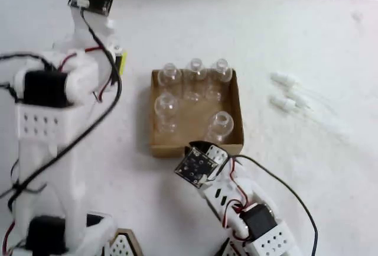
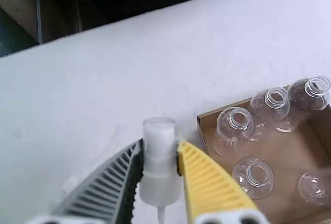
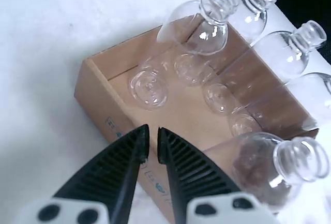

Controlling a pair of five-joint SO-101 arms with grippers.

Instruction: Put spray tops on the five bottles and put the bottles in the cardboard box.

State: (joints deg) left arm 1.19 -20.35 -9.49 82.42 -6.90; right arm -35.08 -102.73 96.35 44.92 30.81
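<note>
The cardboard box [image 1: 177, 148] sits mid-table with several clear bottles [image 1: 221, 123] standing in it, all open-necked, none with a spray top. My left gripper [image 2: 159, 154] is left of the box, above the table, shut on a white spray top [image 2: 159, 167] whose tube points down. Its yellow finger [image 1: 120, 62] shows in the high view. My right gripper [image 3: 152, 140] hangs over the box's near wall [image 3: 98, 97] with its fingers together and nothing between them. Close to it stands the nearest bottle [image 3: 279, 164]. Three more spray tops [image 1: 283, 80] [image 1: 284, 103] lie right of the box.
White cloth covers the table. The right arm's body [image 1: 254, 220] and its cable occupy the near centre. The left arm's base [image 1: 47, 108] and cables fill the left side. The loose spray tops trail thin tubes [image 1: 322, 117] across the right side.
</note>
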